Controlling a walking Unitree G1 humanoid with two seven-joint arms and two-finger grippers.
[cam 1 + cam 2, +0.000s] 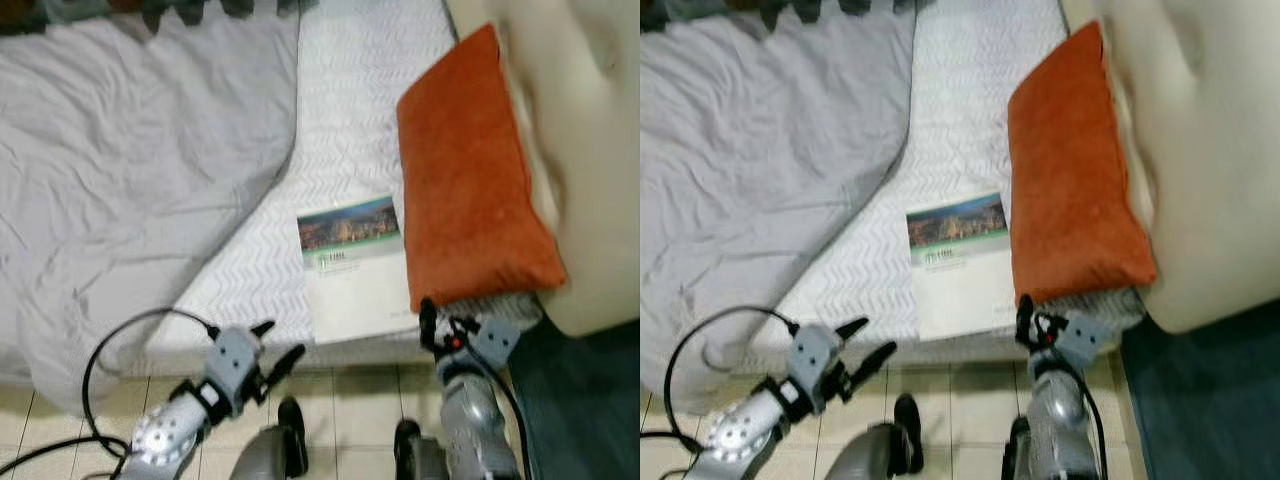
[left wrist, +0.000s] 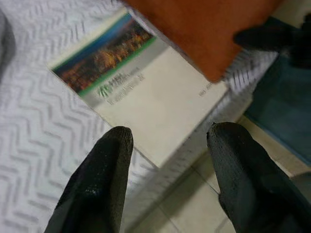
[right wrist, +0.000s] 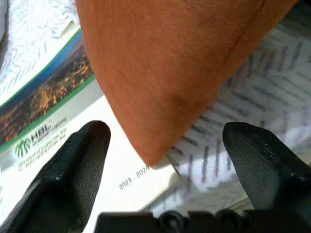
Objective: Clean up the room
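An orange pillow (image 1: pixel 470 170) lies along the right side of the bed, its near corner (image 3: pixel 155 87) short of the mattress edge. Beside it on the left rests a white booklet (image 1: pixel 355 265) with a city photo on its cover (image 2: pixel 146 92). My right gripper (image 1: pixel 447 318) is open just before the pillow's near corner, one finger on each side of it in the right wrist view (image 3: pixel 165 131). My left gripper (image 1: pixel 282 340) is open at the bed's edge, pointed at the booklet's near corner (image 2: pixel 167 141). Neither holds anything.
A crumpled grey duvet (image 1: pixel 120 170) covers the bed's left half over a white chevron mattress cover (image 1: pixel 340 110). A big cream headboard stands right of the orange pillow. Beige floor tiles (image 1: pixel 350 400) and a dark teal mat (image 1: pixel 580 400) are below.
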